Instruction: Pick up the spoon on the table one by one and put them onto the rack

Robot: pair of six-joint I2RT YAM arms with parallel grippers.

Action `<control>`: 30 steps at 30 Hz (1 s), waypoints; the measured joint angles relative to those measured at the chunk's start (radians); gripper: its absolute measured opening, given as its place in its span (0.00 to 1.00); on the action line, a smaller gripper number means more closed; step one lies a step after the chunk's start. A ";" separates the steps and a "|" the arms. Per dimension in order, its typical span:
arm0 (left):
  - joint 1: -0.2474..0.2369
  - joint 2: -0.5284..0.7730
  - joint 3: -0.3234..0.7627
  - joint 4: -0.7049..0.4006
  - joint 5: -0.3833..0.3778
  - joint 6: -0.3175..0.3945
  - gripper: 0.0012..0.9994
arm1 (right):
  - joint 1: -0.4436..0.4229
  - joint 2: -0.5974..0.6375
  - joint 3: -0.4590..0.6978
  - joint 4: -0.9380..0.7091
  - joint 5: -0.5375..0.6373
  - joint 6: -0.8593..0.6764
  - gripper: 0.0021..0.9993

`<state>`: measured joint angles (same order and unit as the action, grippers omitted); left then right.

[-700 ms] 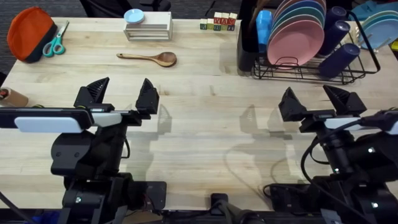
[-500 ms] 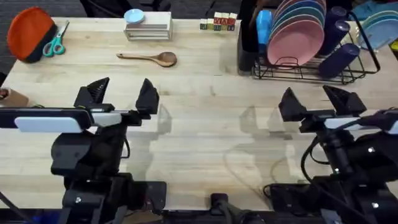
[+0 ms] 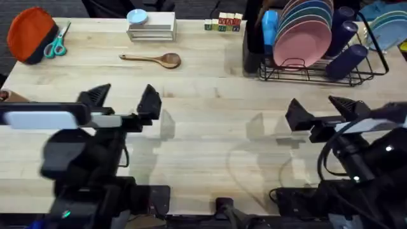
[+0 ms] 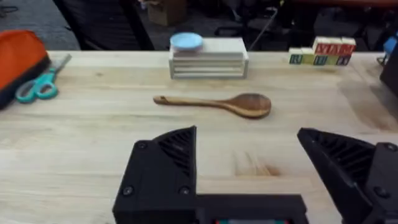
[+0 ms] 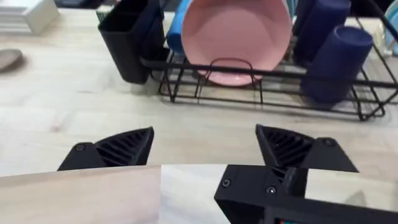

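on the pale butcher-block table (image 3: 210, 121) we see one wooden spoon (image 3: 152, 59) lying flat at the far side, well left of the black wire rack (image 3: 318, 67); our left gripper (image 3: 122, 100) and right gripper (image 3: 324, 109) both hang near us, spread wide and empty
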<state>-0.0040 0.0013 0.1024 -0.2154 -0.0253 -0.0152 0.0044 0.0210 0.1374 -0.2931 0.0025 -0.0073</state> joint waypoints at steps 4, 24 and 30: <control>0.000 0.064 0.211 -0.118 -0.040 0.000 1.00 | 0.000 0.148 0.183 -0.083 0.000 0.000 1.00; 0.000 0.775 0.856 -0.391 -0.053 0.000 0.99 | 0.000 0.995 1.074 -0.431 0.000 0.000 1.00; 0.000 0.905 0.944 -0.431 -0.053 0.000 0.99 | 0.000 1.073 1.121 -0.442 0.000 0.000 1.00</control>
<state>-0.0040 0.9067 1.0467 -0.6467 -0.0784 -0.0151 0.0044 1.0940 1.2587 -0.7348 0.0021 -0.0073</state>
